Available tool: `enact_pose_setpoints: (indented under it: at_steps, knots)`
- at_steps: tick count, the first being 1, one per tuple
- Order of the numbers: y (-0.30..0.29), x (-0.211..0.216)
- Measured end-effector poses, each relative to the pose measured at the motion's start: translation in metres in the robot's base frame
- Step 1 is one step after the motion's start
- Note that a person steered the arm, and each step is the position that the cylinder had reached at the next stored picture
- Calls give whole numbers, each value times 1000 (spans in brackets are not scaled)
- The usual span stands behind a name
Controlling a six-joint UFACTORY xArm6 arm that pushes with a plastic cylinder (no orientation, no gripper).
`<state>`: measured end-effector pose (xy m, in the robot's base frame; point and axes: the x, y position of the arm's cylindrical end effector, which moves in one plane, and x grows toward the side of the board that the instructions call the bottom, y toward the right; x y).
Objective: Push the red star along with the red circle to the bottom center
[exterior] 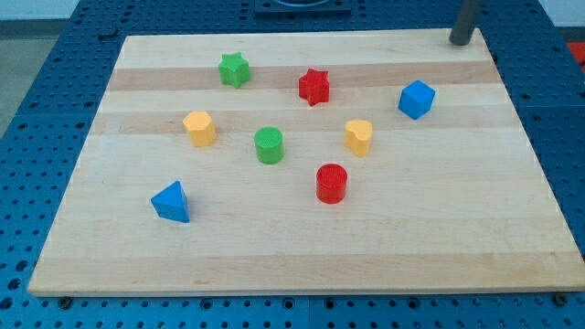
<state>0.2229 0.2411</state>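
The red star (pixel 313 86) lies in the upper middle of the wooden board (pixel 302 256). The red circle (pixel 332 183) stands below it, near the board's centre. My tip (pixel 459 41) is at the view's top right, by the board's top edge, far to the right of the red star and well above the red circle. It touches no block.
A green star (pixel 235 69) lies left of the red star. A green circle (pixel 269 145) and a yellow block (pixel 199 128) sit at middle left, another yellow block (pixel 358 137) between the red ones, a blue cube (pixel 416 99) at right, a blue triangle (pixel 172 202) at lower left.
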Motion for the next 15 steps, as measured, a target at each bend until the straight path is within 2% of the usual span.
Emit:
enact_pose_setpoints:
  at_steps: [5, 8, 12, 15]
  knots:
    - [-188, 67]
    - [-253, 96]
    - [-282, 109]
    - [-242, 134]
